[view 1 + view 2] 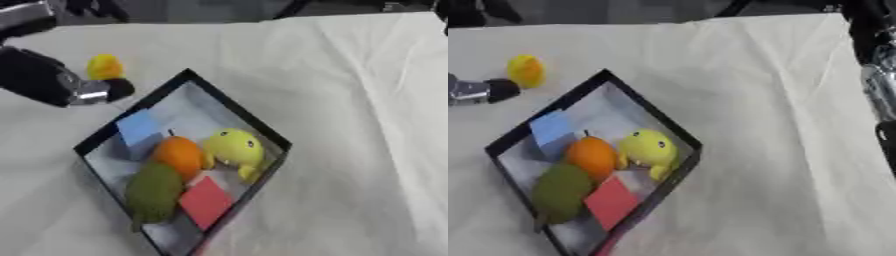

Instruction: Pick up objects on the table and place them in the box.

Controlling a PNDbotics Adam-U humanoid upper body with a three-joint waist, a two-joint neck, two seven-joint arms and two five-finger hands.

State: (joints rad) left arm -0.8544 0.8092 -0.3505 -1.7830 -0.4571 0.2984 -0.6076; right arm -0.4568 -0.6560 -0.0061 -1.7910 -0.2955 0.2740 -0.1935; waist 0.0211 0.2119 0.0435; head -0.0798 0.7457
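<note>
Nearest the camera sits the black box (pixel 102 134), already holding a red block (pixel 206 201), a green fruit (pixel 154 191), an orange (pixel 179 156), a yellow toy (pixel 236 149) and a blue block (pixel 139 127). One small yellow object (pixel 105 66) remains on the table (pixel 350 100) just beyond the box's far-left wall, with the left hand (pixel 109 90) close beside it, its fingers not discernible. Approaching so near the wall, the hand could nudge the object away or bump the box askew.

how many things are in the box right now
5: a blue block at the left corner, an orange mid-box, a yellow toy right of it, a green fruit below, a red block lower right. Smaller items could be hidden underneath.
</note>
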